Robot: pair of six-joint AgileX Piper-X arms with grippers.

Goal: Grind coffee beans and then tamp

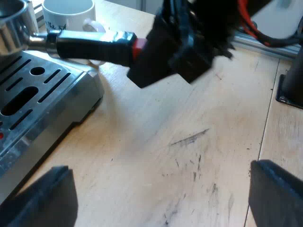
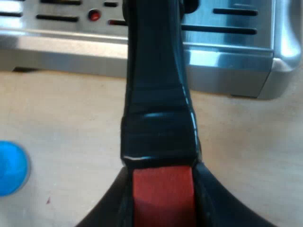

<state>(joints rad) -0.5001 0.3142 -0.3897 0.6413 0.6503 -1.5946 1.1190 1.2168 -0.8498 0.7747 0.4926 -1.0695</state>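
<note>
Wooden table [image 1: 189,142], right fingers [image 2: 215,203] gripping holder handle [image 2: 156,94], left fingers [image 1: 42,201] wide apart

Bright, even light; glare on the espresso machine [image 2: 222,59], soft shadows across the table [image 1: 189,142].

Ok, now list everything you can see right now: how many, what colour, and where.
holder: one, metal with dark red-ended handle, over the machine's grille
espresso machine: one, silver, slotted grille under the holder
mug: one, white, behind the holder's handle
tamper: one, blue, on the table by the machine's front
table: one, pale wood, scuffed
dark object: one, black, on the table, unidentifiable
left gripper: one, black, open above the table
right gripper: one, black, shut on the holder's red end
</note>
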